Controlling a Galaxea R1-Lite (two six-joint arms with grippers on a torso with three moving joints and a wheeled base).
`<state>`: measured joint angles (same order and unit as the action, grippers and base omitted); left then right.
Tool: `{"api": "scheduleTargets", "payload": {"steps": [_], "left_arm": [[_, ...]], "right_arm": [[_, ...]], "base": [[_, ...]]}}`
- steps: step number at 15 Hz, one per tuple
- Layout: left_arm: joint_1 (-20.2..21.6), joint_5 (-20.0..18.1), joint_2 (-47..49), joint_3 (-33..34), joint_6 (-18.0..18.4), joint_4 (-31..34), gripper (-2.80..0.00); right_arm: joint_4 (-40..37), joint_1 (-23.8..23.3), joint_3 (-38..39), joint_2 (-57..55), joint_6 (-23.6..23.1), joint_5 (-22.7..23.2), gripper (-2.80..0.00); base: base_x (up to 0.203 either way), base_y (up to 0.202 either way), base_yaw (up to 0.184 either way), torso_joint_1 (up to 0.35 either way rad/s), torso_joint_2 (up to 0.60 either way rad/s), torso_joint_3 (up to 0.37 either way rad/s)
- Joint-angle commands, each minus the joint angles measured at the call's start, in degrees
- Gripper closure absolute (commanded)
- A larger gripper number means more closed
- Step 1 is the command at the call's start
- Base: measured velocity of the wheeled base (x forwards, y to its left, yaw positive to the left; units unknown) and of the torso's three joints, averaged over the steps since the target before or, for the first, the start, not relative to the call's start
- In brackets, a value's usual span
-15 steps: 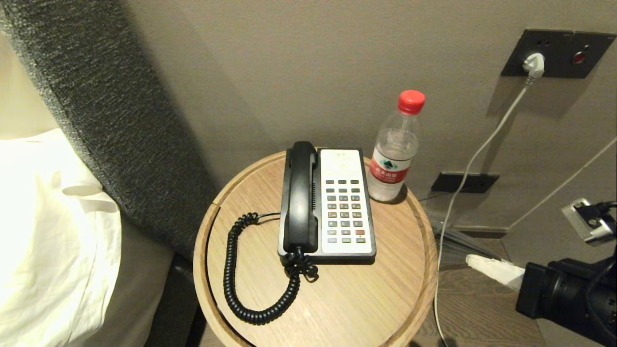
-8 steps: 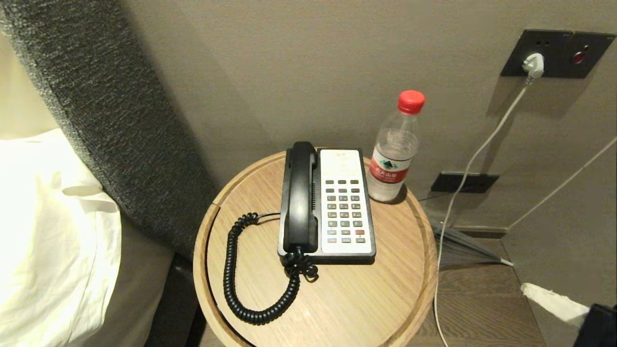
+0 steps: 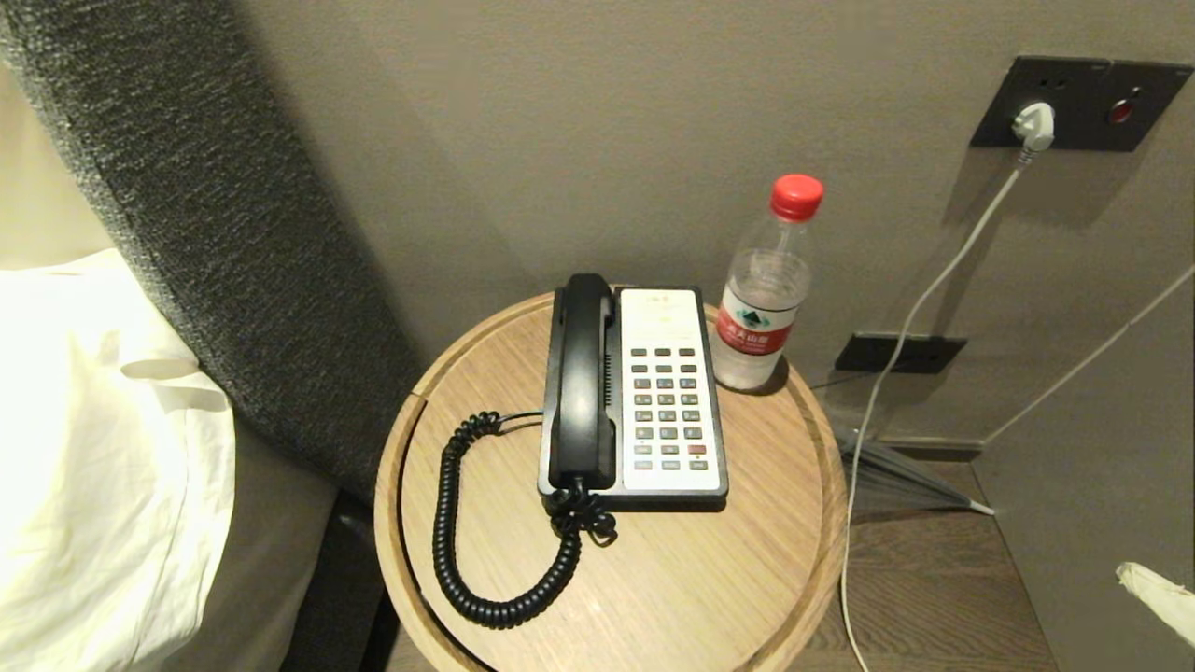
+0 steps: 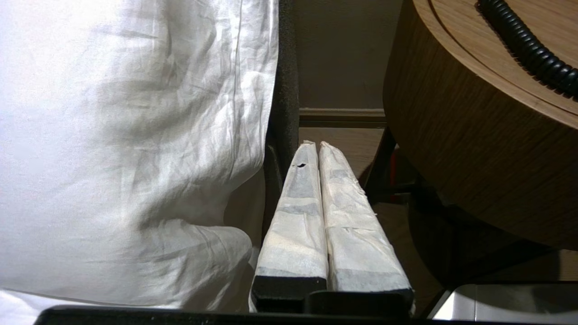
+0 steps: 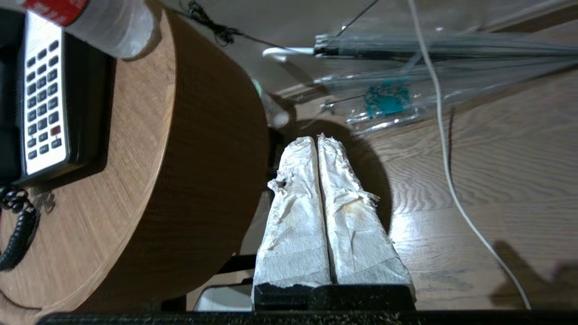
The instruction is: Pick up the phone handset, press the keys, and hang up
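The right arm has pulled back out of the head view over the last second: a second ago its black body and wrist filled the lower right corner, half a second ago only a wrapped finger and a sliver of black were left, and now just the pale tip of the right end effector [image 3: 1158,590] pokes in at the right edge, low beside the tabletop [image 3: 747,560]. In its own wrist view the right end effector [image 5: 318,141] has its two white-wrapped fingers pressed together, holding nothing, hanging off the tabletop's right rim above the wooden floor [image 5: 474,180].

The handset [image 3: 583,378] lies seated in its cradle along the left side of the phone base [image 3: 667,392], which sits near the back of the tabletop. The cord [image 3: 467,523] loops out toward the tabletop's left edge and back to the handset's near end. A bottle [image 3: 766,289] stands just beside the base's far right corner. None of these has shifted across the three head pictures.

The left end effector [image 4: 316,145] is down beside the bed sheet [image 4: 135,135], below the tabletop's left rim, fingers closed together and empty.

With the handset cradled and the arm withdrawing with closed fingers, the task looks finished, the hang-up done; otherwise nothing has begun.
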<state>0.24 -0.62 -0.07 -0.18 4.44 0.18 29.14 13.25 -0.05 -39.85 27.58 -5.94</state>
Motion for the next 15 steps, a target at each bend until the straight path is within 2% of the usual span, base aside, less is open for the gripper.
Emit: {"api": "scheduleTargets", "payload": {"steps": [1,3,5,9,13,15], "left_arm": [[0.02,0.01,0.07,0.01,0.05,-0.01,0.0],[0.02,0.01,0.07,0.01,-0.04,-0.01,0.0],[0.02,0.01,0.07,0.01,-0.04,-0.01,0.0],[0.02,0.01,0.07,0.01,0.03,-0.01,0.0],[0.02,0.01,0.07,0.01,0.05,-0.01,0.0],[0.02,0.01,0.07,0.01,0.05,-0.01,0.0]], "right_arm": [[-4.07,-0.16,0.14,5.93,0.31,-0.43,0.0],[-7.92,-1.6,0.14,11.53,-0.28,-0.29,0.0],[-8.84,-2.27,0.14,12.07,-0.6,-0.12,0.0],[-13.01,-11.43,0.14,18.61,-3.77,7.63,0.0],[-22.53,-12.48,-1.04,24.31,-7.9,10.28,0.0],[-29.67,-13.24,-2.17,29.46,-13.04,10.02,0.0]], "base": [[0.0,0.0,0.0,0.0,0.0,0.0],[0.0,0.0,0.0,0.0,0.0,0.0],[0.0,0.0,0.0,0.0,0.0,0.0],[0.0,0.0,0.0,0.0,0.0,0.0],[0.0,0.0,0.0,0.0,0.0,0.0],[0.0,0.0,0.0,0.0,0.0,0.0]]}}
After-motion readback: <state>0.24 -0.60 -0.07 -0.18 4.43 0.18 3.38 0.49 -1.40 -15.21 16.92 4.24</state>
